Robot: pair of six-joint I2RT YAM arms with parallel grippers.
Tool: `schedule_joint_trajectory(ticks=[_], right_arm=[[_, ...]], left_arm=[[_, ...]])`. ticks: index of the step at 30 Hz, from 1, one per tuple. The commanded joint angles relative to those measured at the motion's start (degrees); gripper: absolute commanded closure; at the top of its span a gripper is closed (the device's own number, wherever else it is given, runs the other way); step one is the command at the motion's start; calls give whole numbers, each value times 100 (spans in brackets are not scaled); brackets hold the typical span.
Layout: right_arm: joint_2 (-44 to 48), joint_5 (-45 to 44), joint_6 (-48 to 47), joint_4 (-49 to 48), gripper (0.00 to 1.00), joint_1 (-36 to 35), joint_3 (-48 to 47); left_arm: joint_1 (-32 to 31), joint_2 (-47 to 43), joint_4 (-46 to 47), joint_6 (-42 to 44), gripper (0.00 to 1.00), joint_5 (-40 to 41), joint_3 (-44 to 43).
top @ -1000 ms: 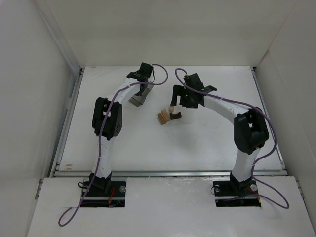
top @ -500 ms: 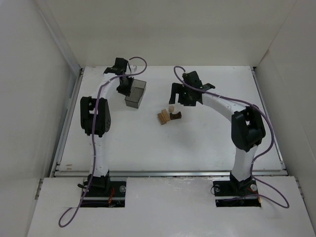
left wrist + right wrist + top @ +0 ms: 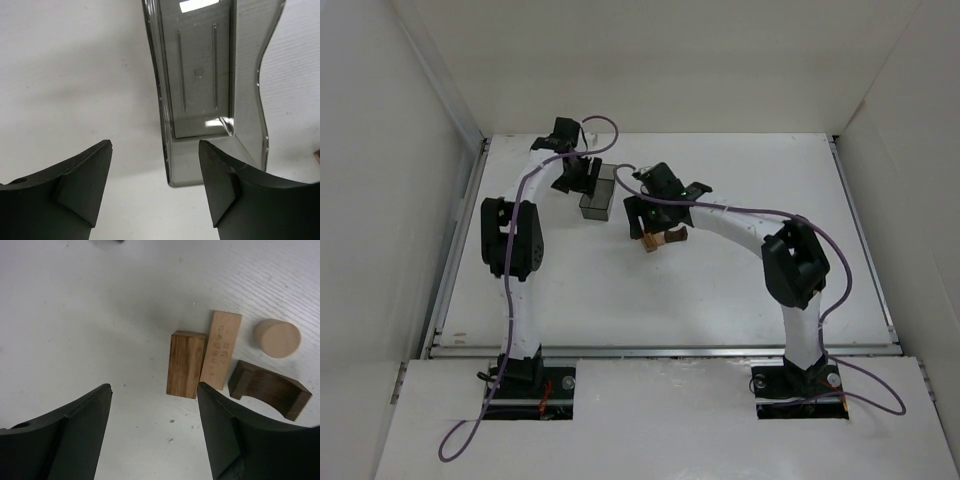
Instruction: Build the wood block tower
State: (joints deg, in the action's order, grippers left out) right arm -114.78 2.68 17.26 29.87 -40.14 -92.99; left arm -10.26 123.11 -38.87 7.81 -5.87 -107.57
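On the white table [image 3: 720,290], the left claw [image 3: 155,150] hangs with its jaws spread and nothing between them. It sits over the near end of the dark grey bin [image 3: 200,75], and one finger overlaps the bin's corner. To the right of the bin, the right claw [image 3: 154,387] is also spread wide and holds nothing. The wooden blocks [image 3: 655,240] lie flat and unstacked on the table just beyond its fingertips. A striped brown block [image 3: 186,364] sits ahead of the gap, nearer the right-hand finger. A pale flat block [image 3: 221,349] touches its side, then come a round pale piece [image 3: 277,338] and a dark arched piece [image 3: 270,390].
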Motion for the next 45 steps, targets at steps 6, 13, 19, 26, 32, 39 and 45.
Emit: schedule_joint_trajectory(ticks=[6, 13, 19, 26, 32, 39, 45], right_arm=[[-791, -548, -583, 335, 35, -108, -728], [-791, -567, -1126, 2, 59, -301, -597], [-686, -557, -1979, 291, 89, -635, -370], [-203, -725, -3253, 695, 100, -1004, 482], [755, -278, -5122, 92, 100, -1084, 1827], [581, 223, -6172, -227, 100, -1031, 1829], [123, 716, -6226, -86, 99, -961, 1442]], left_arm=[[24, -1025, 117, -61, 31, 322, 192], [24, -1298, 231, -61, 31, 385, 500], [24, -1298, 117, 54, 31, 490, 272], [24, -1351, 64, 159, 31, 490, 272], [24, -1518, 2, 405, 31, 551, 517], [24, -1571, -50, 458, 31, 552, 465], [24, -1623, -103, 397, 31, 499, 465]])
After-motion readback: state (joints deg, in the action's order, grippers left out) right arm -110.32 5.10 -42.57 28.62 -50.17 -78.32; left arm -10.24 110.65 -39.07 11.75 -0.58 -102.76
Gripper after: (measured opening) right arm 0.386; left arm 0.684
